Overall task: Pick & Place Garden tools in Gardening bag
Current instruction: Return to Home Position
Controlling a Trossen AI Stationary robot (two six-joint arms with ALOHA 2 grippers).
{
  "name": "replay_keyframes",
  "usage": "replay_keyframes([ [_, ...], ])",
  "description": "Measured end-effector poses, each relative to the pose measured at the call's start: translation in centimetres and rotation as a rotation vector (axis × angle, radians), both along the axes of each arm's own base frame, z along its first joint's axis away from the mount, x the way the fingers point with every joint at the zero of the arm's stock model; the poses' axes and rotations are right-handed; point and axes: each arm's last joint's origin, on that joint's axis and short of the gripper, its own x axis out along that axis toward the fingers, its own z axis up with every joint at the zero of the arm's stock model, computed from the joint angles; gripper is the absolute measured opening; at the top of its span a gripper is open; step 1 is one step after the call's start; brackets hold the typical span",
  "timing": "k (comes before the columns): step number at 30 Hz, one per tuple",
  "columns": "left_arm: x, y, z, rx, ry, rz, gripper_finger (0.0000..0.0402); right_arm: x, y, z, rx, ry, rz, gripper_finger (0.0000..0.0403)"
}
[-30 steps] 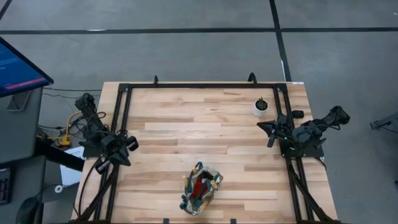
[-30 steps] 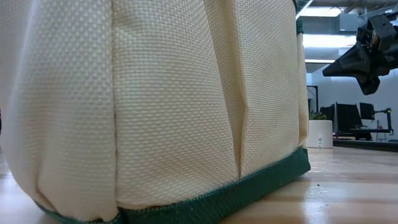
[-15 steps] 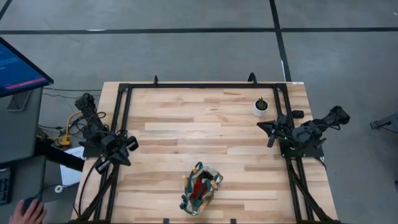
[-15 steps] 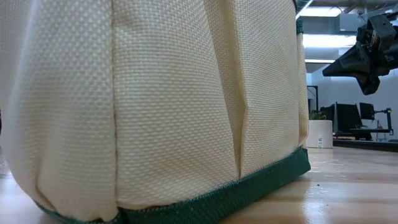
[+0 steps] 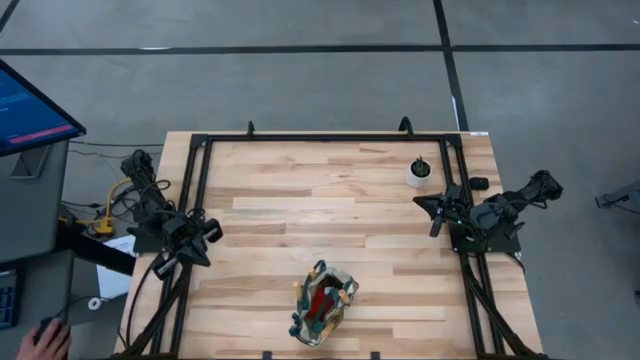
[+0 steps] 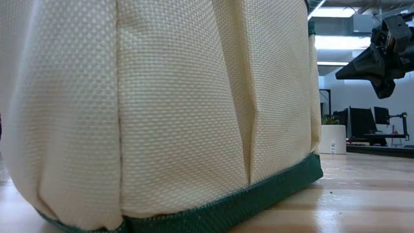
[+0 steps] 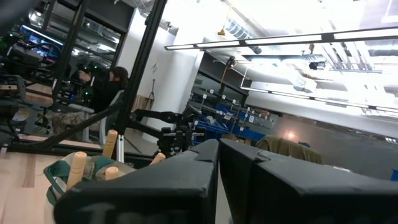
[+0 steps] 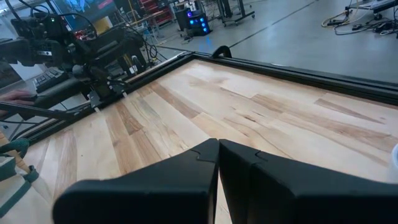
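Observation:
The gardening bag (image 5: 323,303) stands on its base near the table's near edge, about the middle; its tan side with a green hem (image 6: 162,129) fills the low view. Light wooden handles of garden tools (image 7: 78,167) stick up out of the bag, and something red (image 5: 320,300) shows inside it. My left gripper (image 5: 213,232) is shut at the table's left edge, raised, touching nothing. My right gripper (image 5: 420,203) is shut at the right edge, also raised and holding nothing.
A small white pot with a plant (image 5: 419,172) stands at the far right, close to my right gripper. A black frame (image 5: 320,138) runs round the table. Bare wood lies between the arms. A person's hand (image 5: 45,340) shows off the table's near left corner.
Both arms and the bag have kept still. A person's hand has come into view off the table's near left corner.

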Motion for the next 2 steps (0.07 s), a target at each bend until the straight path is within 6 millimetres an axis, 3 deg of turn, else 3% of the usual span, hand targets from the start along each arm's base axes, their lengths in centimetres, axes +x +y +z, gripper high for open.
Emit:
replay_keyframes([
  [2, 0.0, 0.0, 0.0, 0.0, 0.0, 0.0, 0.0003, 0.0, 0.0, 0.0, 0.0, 0.0, 0.0, 0.0006],
])
